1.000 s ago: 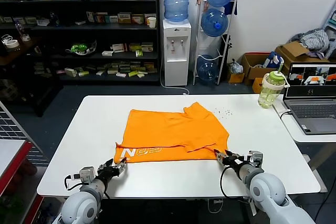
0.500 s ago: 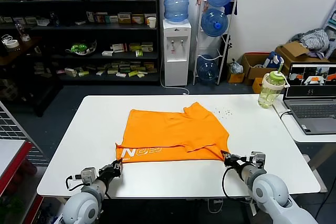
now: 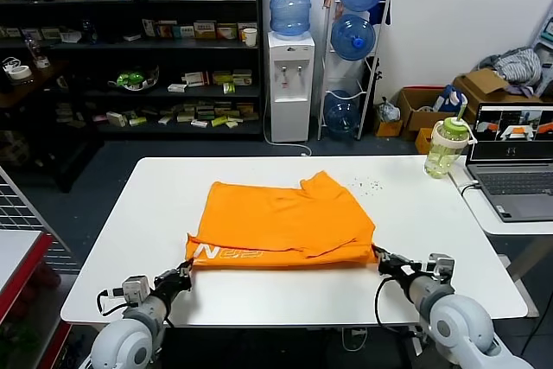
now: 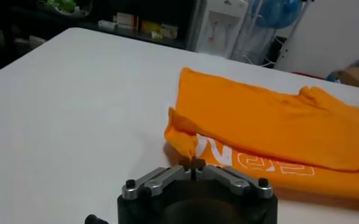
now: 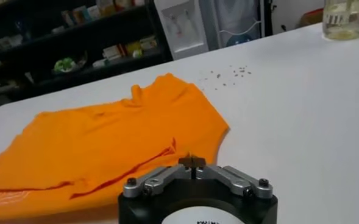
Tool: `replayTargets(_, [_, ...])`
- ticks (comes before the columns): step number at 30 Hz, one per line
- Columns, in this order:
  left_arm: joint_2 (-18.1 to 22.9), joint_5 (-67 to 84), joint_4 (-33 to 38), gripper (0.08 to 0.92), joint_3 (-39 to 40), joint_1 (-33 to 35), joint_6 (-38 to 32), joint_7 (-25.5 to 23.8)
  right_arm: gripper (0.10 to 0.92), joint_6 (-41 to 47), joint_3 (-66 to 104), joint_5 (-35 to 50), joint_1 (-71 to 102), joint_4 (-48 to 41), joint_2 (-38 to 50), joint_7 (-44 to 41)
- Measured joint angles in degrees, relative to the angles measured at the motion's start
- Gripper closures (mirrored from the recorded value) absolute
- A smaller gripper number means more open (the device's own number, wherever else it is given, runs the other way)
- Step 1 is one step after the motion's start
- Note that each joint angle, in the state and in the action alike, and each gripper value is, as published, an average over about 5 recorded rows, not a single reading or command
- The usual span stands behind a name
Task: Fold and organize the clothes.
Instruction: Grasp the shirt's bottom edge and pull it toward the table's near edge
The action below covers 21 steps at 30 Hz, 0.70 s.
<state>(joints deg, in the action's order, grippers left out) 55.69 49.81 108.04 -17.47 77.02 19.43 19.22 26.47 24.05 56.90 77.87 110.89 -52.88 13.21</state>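
The bright orange T-shirt (image 3: 281, 218) lies folded on the white table (image 3: 130, 231), with its white lettering (image 3: 226, 254) along the near edge. My left gripper (image 3: 183, 272) is shut on the shirt's near left corner, low over the table. My right gripper (image 3: 382, 259) is shut on the near right corner. In the left wrist view, the shut left gripper (image 4: 192, 164) pinches orange cloth just below the lettering (image 4: 252, 163). In the right wrist view, the shut right gripper (image 5: 192, 161) meets the shirt's (image 5: 118, 140) edge.
A green-lidded bottle (image 3: 445, 149) stands at the table's far right corner. A laptop (image 3: 514, 162) sits on a side table to the right. Small crumbs (image 3: 371, 185) lie beyond the shirt. Bare tabletop runs along both sides of the shirt.
Both grippers went from open to shut on the near corners, then rose a little. The shirt's near edge is pulled straighter and slightly raised.
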Motion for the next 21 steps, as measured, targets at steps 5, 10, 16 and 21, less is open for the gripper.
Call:
replayTargets(5, [-0.4,1.0,2.5,0.903,-0.5,2.8,0.1,1.1,0.901,-0.2,3.5,-0.2,6.7,3.9,-0.6,0.4])
replayTargets(10, [-0.8,1.4,5.0,0.903,-0.5,6.2,0.1,2.2,0.901,0.2,6.5,-0.6,12.8,6.7,-1.4,1.2])
replayTargets(16, [-0.9,1.4,7.9,0.899,-1.2,10.5,0.3,3.1,0.884,0.7,9.1,-1.6,17.7,7.9,-1.9,1.6])
replayTargets(21, [-0.8,1.3,9.5,0.799,-1.8,12.9,0.7,3.7,0.767,0.7,10.5,-3.5,19.3,8.4,-2.0,1.0])
